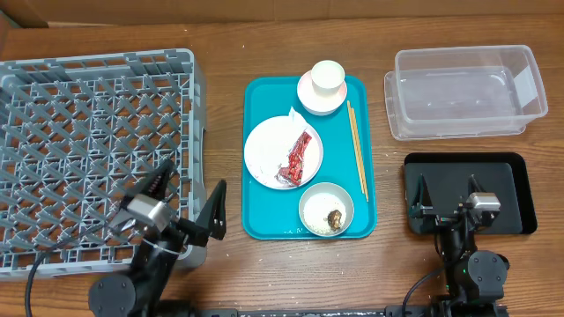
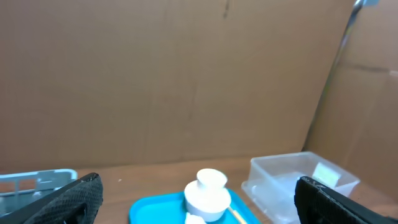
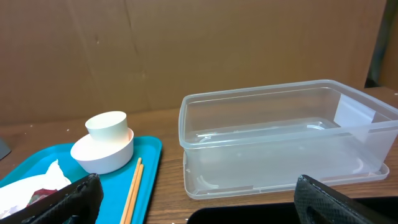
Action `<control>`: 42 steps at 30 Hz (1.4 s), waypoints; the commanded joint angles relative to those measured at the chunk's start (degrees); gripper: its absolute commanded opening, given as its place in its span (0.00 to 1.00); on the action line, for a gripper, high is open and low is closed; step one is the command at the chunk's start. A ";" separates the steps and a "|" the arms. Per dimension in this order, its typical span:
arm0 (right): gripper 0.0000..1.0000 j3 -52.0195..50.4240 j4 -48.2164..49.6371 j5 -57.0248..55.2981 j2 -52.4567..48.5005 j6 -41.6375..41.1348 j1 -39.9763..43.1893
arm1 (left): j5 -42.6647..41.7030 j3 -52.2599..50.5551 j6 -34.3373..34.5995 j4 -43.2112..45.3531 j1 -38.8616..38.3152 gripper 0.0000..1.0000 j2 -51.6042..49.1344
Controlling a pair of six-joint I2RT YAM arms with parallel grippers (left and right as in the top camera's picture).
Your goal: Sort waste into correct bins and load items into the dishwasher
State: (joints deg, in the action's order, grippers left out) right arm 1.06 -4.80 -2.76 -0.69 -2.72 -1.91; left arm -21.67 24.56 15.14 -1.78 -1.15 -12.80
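Observation:
On the teal tray (image 1: 264, 106) a white-pink plate (image 1: 264, 150) carries a red wrapper (image 1: 298, 158) and a white napkin (image 1: 295, 123). Behind it a small white cup (image 1: 327, 77) stands in a pale pink dish (image 1: 308, 97). Chopsticks (image 1: 356, 145) lie along the tray's right side. A white bowl (image 1: 310, 201) holds rice grains and a brown lump (image 1: 335, 217). The grey dishwasher rack (image 1: 88, 150) fills the left. My left gripper (image 1: 187, 195) hangs open by the rack's near right corner. My right gripper (image 1: 449, 195) is open over the black tray (image 1: 507, 176), with the clear tub (image 1: 465, 91) behind it.
The left wrist view shows the cup (image 2: 210, 180), the clear tub (image 2: 298, 177) and a rack corner (image 2: 37, 183) before a cardboard wall. In the right wrist view the tub (image 3: 286, 137), chopsticks (image 3: 134, 186) and cup (image 3: 107, 124) lie ahead.

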 commanded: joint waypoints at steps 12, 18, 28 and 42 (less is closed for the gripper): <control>1.00 -0.61 0.15 0.35 0.50 0.39 -0.33 | 46.90 1.44 -4.83 -2.38 -0.37 1.00 -3.54; 1.00 -0.61 1.36 0.39 0.50 0.33 -0.33 | 50.77 1.44 -1.97 -8.70 -0.37 1.00 -3.61; 1.00 -0.61 25.24 29.66 0.50 -40.83 -0.33 | 59.41 1.44 -0.81 -11.45 -0.37 1.00 -3.61; 1.00 25.11 15.04 31.36 -16.68 -35.82 -0.33 | 60.41 1.42 -0.79 -30.75 -0.37 1.00 -3.61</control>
State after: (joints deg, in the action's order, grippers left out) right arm 16.29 14.74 24.47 -10.22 -46.98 -1.91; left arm 37.30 25.15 13.54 -30.76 -1.15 -16.43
